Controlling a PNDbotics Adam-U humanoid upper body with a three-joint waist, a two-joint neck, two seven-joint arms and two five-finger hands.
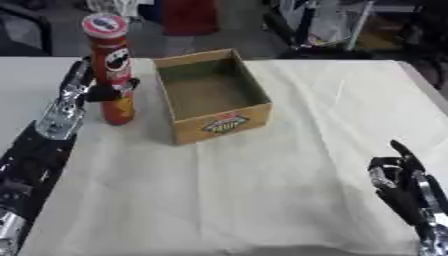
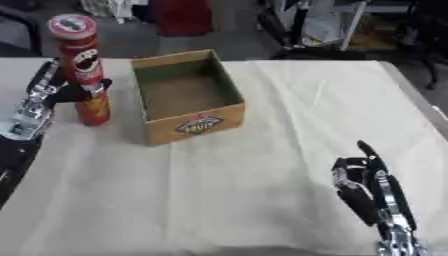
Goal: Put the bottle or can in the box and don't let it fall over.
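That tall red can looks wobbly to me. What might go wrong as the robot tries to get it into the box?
1. The left robot hand holds the tall red can about mid-height; being tall and narrow, it may tilt when lifted.
2. The cardboard box stands right beside the can, so the can's base might catch the near wall and push the box across the cloth.
3. The can stands taller than the box walls, so it may topple once released inside.

a mustachioed face logo marks the tall red can [image 1: 112, 70], while a diamond-shaped red, yellow and green label sits on the cardboard box [image 1: 224, 124], its lettering reading "FRUIT".
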